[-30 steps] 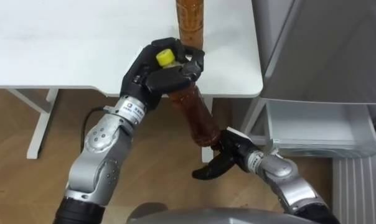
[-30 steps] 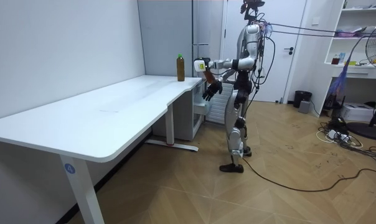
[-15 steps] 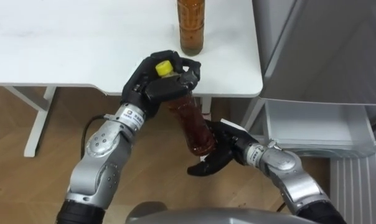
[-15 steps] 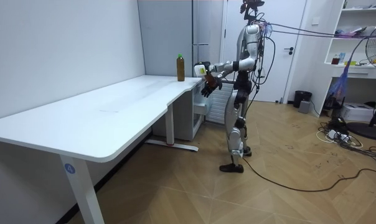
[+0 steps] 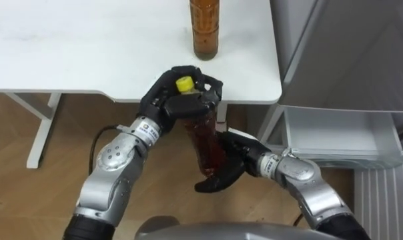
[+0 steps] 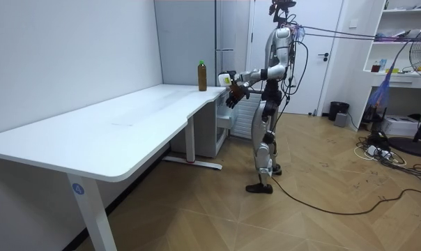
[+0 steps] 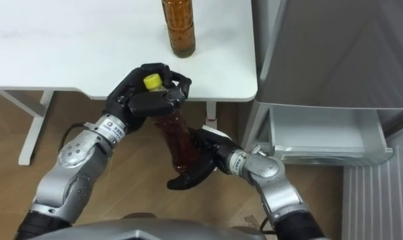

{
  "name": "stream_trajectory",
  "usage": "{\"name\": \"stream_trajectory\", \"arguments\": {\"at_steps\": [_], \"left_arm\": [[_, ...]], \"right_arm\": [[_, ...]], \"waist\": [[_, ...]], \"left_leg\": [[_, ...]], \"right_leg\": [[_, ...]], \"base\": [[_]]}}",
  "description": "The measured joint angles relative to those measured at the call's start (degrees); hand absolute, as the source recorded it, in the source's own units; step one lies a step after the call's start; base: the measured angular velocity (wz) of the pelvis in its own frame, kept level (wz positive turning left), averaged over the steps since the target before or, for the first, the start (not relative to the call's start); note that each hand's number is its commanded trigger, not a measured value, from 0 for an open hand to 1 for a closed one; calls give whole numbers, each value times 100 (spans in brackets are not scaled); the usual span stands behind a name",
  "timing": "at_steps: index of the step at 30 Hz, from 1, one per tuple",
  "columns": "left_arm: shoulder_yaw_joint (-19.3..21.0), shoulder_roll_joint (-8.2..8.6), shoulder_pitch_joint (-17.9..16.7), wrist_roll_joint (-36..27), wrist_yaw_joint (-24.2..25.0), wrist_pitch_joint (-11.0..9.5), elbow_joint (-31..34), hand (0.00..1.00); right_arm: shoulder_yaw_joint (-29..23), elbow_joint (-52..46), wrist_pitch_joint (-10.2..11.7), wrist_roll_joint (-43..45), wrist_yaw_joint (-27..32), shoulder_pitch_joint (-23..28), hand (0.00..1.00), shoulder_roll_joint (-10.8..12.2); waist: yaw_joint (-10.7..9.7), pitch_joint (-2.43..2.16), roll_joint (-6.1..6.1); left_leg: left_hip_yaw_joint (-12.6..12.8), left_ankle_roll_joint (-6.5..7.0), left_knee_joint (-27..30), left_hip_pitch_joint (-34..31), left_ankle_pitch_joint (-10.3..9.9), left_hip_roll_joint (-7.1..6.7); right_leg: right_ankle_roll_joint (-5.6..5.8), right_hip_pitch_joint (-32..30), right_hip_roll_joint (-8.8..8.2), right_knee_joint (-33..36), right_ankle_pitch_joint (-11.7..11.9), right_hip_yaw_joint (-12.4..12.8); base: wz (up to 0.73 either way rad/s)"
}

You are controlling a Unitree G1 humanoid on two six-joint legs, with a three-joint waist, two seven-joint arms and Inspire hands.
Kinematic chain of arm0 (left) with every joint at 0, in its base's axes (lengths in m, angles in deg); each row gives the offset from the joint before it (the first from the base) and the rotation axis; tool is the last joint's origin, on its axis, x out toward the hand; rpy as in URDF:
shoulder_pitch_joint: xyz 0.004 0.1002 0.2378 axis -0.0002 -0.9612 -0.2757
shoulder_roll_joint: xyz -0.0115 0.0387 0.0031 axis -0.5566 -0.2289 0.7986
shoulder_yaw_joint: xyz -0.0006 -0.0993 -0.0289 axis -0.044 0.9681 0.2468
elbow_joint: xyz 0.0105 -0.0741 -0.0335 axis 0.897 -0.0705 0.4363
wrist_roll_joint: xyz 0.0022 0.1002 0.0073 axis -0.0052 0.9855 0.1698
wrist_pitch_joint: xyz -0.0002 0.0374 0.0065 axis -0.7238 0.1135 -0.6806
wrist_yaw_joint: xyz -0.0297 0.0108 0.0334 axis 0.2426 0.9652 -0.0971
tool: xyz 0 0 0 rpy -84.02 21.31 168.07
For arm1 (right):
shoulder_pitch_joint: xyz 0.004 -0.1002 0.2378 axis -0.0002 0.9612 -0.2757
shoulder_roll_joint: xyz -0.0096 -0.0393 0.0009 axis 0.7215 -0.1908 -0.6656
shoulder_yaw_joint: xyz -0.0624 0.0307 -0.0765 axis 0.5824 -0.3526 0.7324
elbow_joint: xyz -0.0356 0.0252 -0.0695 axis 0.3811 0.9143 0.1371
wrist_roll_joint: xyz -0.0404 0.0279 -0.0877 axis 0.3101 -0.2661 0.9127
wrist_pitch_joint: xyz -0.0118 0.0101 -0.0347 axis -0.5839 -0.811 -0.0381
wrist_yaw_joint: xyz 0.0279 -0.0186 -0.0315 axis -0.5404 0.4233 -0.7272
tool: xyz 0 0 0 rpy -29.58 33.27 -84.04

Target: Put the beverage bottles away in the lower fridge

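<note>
Hanging tilted in the air just off the tabletop's (image 5: 68,47) front edge near its right corner, the brown drink bottle (image 5: 203,137) is clasped at its yellow cap (image 5: 184,84) by the left hand (image 5: 165,100), fingers curled round the neck. The right hand (image 5: 238,152) cups its base, fingers loosely spread. A second bottle (image 5: 205,30) stands upright on the tabletop beyond; the fridge's open lower drawer (image 5: 341,137) lies to the right

White table (image 5: 88,47), brown drink bottle (image 5: 205,30) upright near its corner
</note>
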Motion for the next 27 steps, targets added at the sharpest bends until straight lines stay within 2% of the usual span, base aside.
{"name": "stream_trajectory", "arguments": {"at_steps": [6,7,8,9,10,16,21,25,27], "left_arm": [[-123,8,3,59,162,0,-8,100],[-123,7,5,59,161,-1,-39,100],[-128,5,5,60,161,-1,-83,100],[-132,6,7,60,159,-1,-150,100],[-136,5,12,60,159,-1,-185,100],[-173,2,22,78,158,0,-363,100],[-190,2,36,82,177,-3,-362,100],[-190,1,58,84,202,-87,-363,100],[-178,18,73,65,202,-88,-362,78]], "right_arm": [[18,1,0,-279,1,0,0,-24],[54,1,0,-419,3,-1,4,-52],[83,0,5,-477,2,-4,25,-68],[119,1,5,-504,1,-4,89,-92],[131,1,5,-505,1,-4,100,-103],[191,2,5,-505,2,-7,100,-158],[216,7,3,-483,0,-7,100,-172],[223,11,3,-502,-14,-7,100,-184],[221,10,3,-590,0,-7,100,-186]], "waist": [[-15,0,0],[-16,0,0],[-17,1,0],[-20,2,-1],[-20,3,-2],[-22,28,-16],[-23,30,-19],[-22,30,-19],[-21,30,-19]], "left_leg": [[0,0,0,0,0,0],[0,0,0,0,0,0],[0,0,-2,0,0,0],[0,0,-2,-1,0,0],[0,0,-3,-1,0,0],[-2,-1,-1,-14,-1,0],[-5,-1,-1,-22,-3,0],[-5,-1,0,-22,-3,0],[-5,-2,-1,-26,-4,0]], "right_leg": [[0,0,0,-3,0,-1],[-1,0,0,-3,0,-2],[-1,0,0,-7,1,-4],[-1,0,0,-10,1,-4],[-1,0,0,-10,1,-4],[-1,-8,1,-11,1,-5],[-1,-12,2,-9,1,-6],[-1,-13,2,-10,1,-6],[-1,-18,2,-10,1,-6]], "base": [[0],[0],[0],[0],[0],[0],[0],[0],[0]]}}
